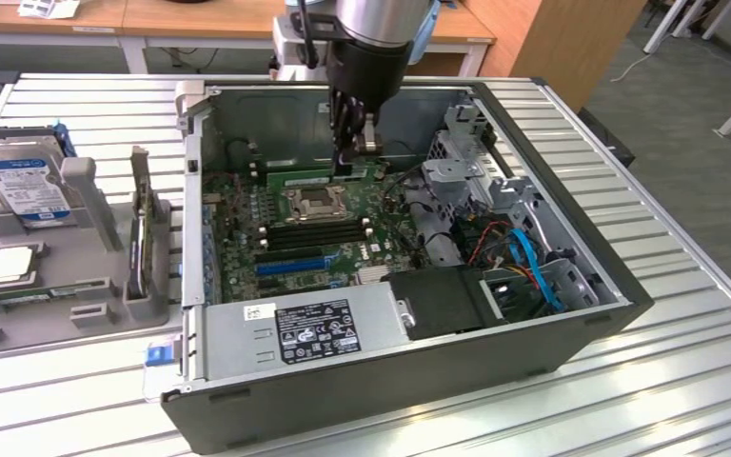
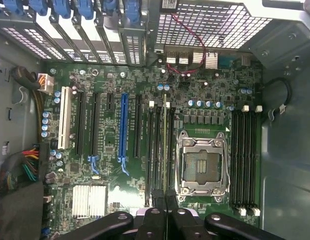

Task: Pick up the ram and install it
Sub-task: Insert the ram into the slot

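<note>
Looking into the open computer case (image 1: 566,181), I see the gripper (image 1: 346,169) reaching straight down towards the motherboard (image 1: 241,217). Its two fingers are drawn together with barely a sliver between them. In the wrist view, the gripper (image 2: 165,196) has one finger on either side of the line of the ram (image 2: 165,145), right at one end of the stick. The tips pinch the board's edge.

The ram (image 1: 302,177) is held on edge in the air, above the memory slots on the CPU socket's near side. Its long axis runs from the exterior view's left to the exterior view's right, parallel to the empty black slots below it. The gripper is at the end towards the exterior view's right. In the wrist view, the stick shows as a thin pale line just beside the CPU socket (image 2: 201,162).

Outside the case, on the exterior view's left, a grey tray (image 1: 99,286) holds a hard drive (image 1: 20,176) and a square processor chip (image 1: 8,265).
</note>
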Tool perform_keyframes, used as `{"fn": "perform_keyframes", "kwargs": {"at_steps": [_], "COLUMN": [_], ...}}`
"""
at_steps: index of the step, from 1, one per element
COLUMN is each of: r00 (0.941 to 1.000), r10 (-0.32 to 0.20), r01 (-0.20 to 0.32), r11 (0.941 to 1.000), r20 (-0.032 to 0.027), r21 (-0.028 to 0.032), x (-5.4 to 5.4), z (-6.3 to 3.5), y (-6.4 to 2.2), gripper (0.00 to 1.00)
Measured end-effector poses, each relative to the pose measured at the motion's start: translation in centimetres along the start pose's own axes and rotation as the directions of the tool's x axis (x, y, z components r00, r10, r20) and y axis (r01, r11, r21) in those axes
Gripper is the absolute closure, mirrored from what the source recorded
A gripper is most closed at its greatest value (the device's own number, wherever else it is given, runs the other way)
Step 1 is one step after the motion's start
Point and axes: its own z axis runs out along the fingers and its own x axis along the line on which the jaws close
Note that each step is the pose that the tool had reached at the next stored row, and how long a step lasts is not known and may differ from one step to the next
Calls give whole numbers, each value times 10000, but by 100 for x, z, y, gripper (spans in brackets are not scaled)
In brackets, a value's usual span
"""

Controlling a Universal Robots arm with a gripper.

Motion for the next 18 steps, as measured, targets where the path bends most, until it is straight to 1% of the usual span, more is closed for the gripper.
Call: {"fn": "perform_keyframes", "kwargs": {"at_steps": [18], "r00": [10000], "r10": [1], "r01": [-1], "r11": [10000], "r20": [-2], "r21": [-1], "x": [9], "z": [167], "y": [-10], "gripper": [89]}}
